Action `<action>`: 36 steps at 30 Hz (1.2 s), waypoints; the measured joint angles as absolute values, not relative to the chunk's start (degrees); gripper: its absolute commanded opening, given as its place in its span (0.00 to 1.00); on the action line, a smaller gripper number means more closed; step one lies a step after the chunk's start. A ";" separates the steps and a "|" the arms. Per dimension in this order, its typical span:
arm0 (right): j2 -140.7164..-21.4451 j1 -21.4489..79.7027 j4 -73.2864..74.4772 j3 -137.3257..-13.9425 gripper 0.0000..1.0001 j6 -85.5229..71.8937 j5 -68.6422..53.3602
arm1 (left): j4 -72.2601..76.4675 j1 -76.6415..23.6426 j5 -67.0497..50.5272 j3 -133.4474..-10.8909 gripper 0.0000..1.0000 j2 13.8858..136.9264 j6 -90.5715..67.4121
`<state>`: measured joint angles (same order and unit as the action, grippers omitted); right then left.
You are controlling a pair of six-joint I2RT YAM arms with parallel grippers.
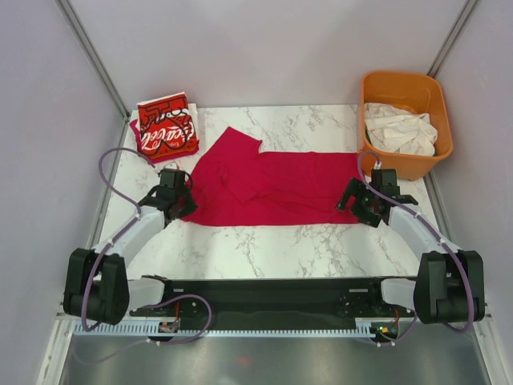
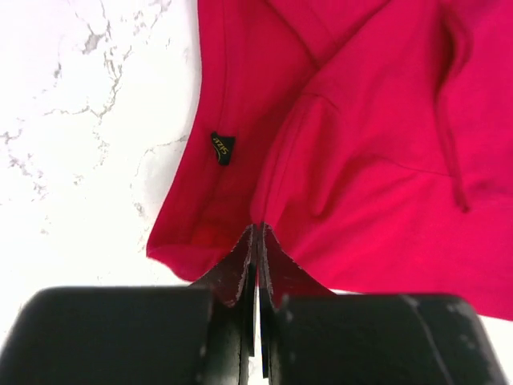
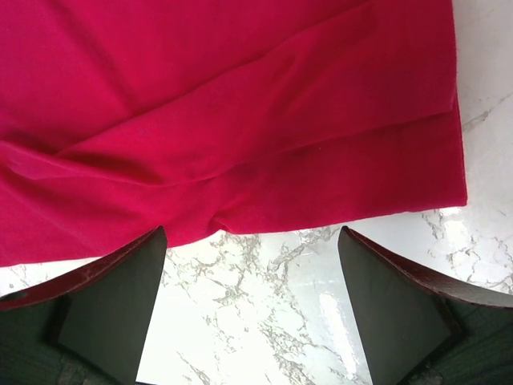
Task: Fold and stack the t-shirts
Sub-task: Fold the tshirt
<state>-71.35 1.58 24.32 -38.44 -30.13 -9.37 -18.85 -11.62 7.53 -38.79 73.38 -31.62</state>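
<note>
A plain crimson t-shirt [image 1: 272,184] lies spread across the middle of the marble table, partly folded, with a sleeve pointing to the back. My left gripper [image 1: 180,200] is at its left near corner. In the left wrist view the jaws are pressed together [image 2: 258,231] on the cloth's edge [image 2: 361,160], and a crease runs to the tips. My right gripper [image 1: 362,200] is open at the shirt's right end. Its fingers [image 3: 120,297] straddle bare marble just short of the hem [image 3: 240,120]. A folded red Coca-Cola t-shirt [image 1: 167,128] lies at the back left.
An orange tub [image 1: 437,152] at the back right corner holds crumpled off-white shirts [image 1: 401,128]. Grey walls close in the table on the left, right and back. A small black label [image 2: 222,147] shows on the crimson shirt near the left gripper.
</note>
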 measured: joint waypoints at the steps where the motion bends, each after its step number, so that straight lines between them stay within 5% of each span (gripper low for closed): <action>1: -71.37 1.67 24.25 -38.44 0.97 -30.13 -9.37 | -19.27 -11.60 7.57 -38.81 0.02 72.07 -31.62; 14: -72.25 2.22 23.59 -38.44 0.97 -30.11 -10.61 | -21.21 -11.62 7.51 -37.85 0.06 71.81 -31.70; 25: -72.25 2.52 23.07 -38.44 0.98 -30.15 -10.74 | -32.36 -11.62 10.94 -36.03 0.02 54.59 -38.65; 36: -71.33 2.52 24.93 -38.63 0.98 -30.70 -3.62 | -39.53 -7.99 16.14 -35.73 0.02 58.61 -44.58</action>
<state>-71.33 2.52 24.93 -38.63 -30.70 -3.62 -39.53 -7.99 16.14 -35.73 58.61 -44.58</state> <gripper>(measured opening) 0.979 0.028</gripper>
